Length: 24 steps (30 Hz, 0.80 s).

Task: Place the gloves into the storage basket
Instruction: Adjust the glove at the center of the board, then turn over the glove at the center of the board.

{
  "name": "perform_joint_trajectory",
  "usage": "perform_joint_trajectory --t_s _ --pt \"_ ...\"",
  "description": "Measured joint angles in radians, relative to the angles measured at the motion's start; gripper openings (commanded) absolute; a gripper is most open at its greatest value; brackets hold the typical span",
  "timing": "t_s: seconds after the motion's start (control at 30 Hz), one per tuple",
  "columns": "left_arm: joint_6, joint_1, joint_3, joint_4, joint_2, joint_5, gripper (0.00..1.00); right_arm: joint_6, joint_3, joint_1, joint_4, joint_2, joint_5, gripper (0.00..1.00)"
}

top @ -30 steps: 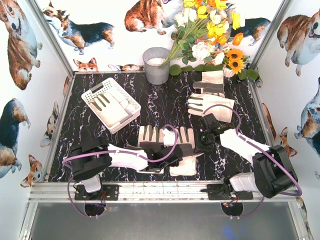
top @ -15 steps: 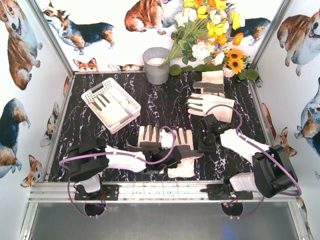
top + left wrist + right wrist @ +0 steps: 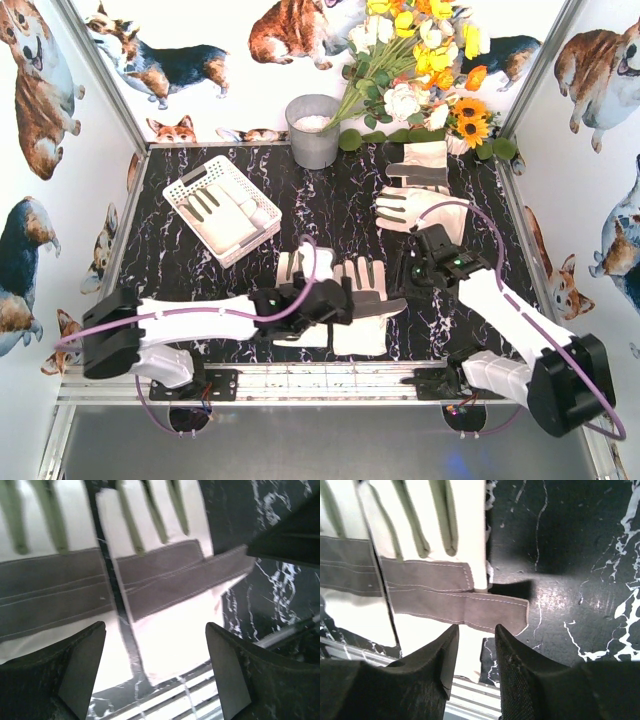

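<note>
The left gripper [image 3: 155, 627] has its jaws spread wide with nothing between them. Its wrist camera looks down through the gap onto the right glove [image 3: 160, 580] of a pair lying flat with grey bands up. The left glove [image 3: 45, 580] lies just beside it, a thin strip of black tabletop showing between the two. The right gripper [image 3: 476, 630] has its jaws only narrowly parted, also with nothing in them. Its own camera shows them over the cuff end of that same right glove [image 3: 435, 580], beside the grey thumb flap [image 3: 495, 611] that sticks out sideways onto the marble tabletop [image 3: 580, 555]. Both wrist views catch the metal rail [image 3: 195, 697] at the table's near edge just past the cuffs. From overhead the jaw gaps are hard to read, black on black. That view does place the left gripper [image 3: 338, 300] above the pair and the right gripper [image 3: 412, 276] just right of the thumb. Only the overhead view shows the rest. The storage basket [image 3: 196, 232] sits at the far left, well apart from both grippers, with basket gloves [image 3: 230, 210] already lying in it. Two far gloves [image 3: 415, 208] lie one behind the other at the far right, in front of the flowers [image 3: 420, 60]. A grey bucket [image 3: 313, 130] stands at the back.
</note>
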Motion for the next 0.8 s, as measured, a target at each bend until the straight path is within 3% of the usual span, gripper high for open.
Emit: perform_joint_trajectory --t_s 0.1,0.4,0.53,0.8 --pt "0.003 0.057 -0.029 -0.060 -0.072 -0.006 0.76 0.000 0.018 0.000 -0.008 -0.034 -0.014 0.41" --pt "0.014 0.388 -0.299 -0.187 -0.365 0.009 0.75 0.002 0.019 0.000 -0.030 -0.047 -0.047 0.43" --pt "0.032 0.500 -0.388 -0.172 -0.480 0.045 0.68 0.010 0.019 0.000 -0.031 -0.046 -0.066 0.43" --pt "0.084 0.628 -0.486 -0.068 -0.459 0.178 0.53 0.016 0.019 0.000 -0.030 -0.045 -0.087 0.43"
